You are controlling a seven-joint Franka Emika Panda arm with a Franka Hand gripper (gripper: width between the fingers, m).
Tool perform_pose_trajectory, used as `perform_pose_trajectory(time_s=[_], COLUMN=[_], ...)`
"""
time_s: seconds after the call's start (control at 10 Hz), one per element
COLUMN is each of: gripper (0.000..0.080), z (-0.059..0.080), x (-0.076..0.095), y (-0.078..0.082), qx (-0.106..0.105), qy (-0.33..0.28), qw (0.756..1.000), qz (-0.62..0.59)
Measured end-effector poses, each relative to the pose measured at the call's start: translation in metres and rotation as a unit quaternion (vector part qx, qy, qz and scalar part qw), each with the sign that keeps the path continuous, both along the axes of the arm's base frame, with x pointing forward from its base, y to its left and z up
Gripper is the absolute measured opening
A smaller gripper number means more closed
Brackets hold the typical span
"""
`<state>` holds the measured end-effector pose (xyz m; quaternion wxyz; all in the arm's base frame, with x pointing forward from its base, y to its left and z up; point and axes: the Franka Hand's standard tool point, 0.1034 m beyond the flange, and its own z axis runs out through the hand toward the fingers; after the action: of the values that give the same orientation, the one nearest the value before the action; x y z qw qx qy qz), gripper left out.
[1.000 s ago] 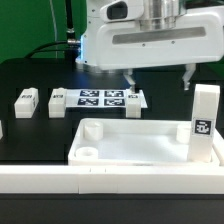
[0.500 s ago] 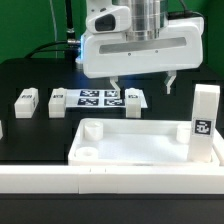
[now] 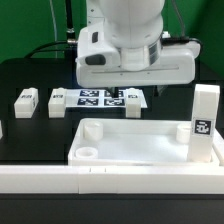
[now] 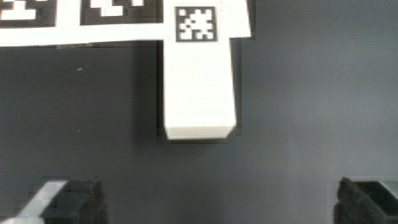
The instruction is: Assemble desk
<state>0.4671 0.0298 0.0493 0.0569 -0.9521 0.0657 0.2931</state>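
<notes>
Assembly barely begun: white plastic rimmed tray tabletop (image 3: pixel 140 150) has one white block leg (image 3: pixel 205 122) upright at the exterior view's right; farther legs (image 3: pixel 57 102) lie loose. Two-finger gripper (image 4: pixel 214 205), spread and empty, hovers over another leg (image 4: pixel 199 85).

tabletop (image 3: pixel 140 140): smooth white plastic | leg (image 4: pixel 199 95): matt white plastic | table (image 4: pixel 302 110): matt black

The arm (image 3: pixel 125 25) hangs over the far half of the worktop (image 3: pixel 40 125), closer to the far edge than the near one and roughly midway between the side edges. Its broad white wrist (image 3: pixel 150 62) sits roughly square-on to the exterior camera. The gripper (image 4: pixel 217 205) points down at a clear tilt, clear of the worktop. In the wrist view its two dark fingertips (image 4: pixel 68 200) are set far apart, and the jaws are spread wide and grip nothing.
</notes>
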Motion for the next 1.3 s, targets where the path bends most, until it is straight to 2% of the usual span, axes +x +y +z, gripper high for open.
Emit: perform_pose_trajectory(time_s=[0.2,0.4,0.7,0.9,1.0,1.3], gripper=[0.0649,0.0649,0.0649,0.0649,0.0649,0.0649], z=[-0.001,-0.017,-0.019,-0.029,-0.034,-0.035], x=[-0.013,-0.024,-0.020,-0.016,-0.022,-0.023], y=[-0.002,-0.002,-0.003,0.002,0.006,0.004], qx=[0.009,0.012,0.012,0.015,0.016,0.017], qy=[0.079,0.167,0.167,0.134,0.132,0.133], qw=[0.997,0.986,0.986,0.991,0.991,0.991], qz=[0.000,-0.001,-0.002,0.018,0.028,0.025])
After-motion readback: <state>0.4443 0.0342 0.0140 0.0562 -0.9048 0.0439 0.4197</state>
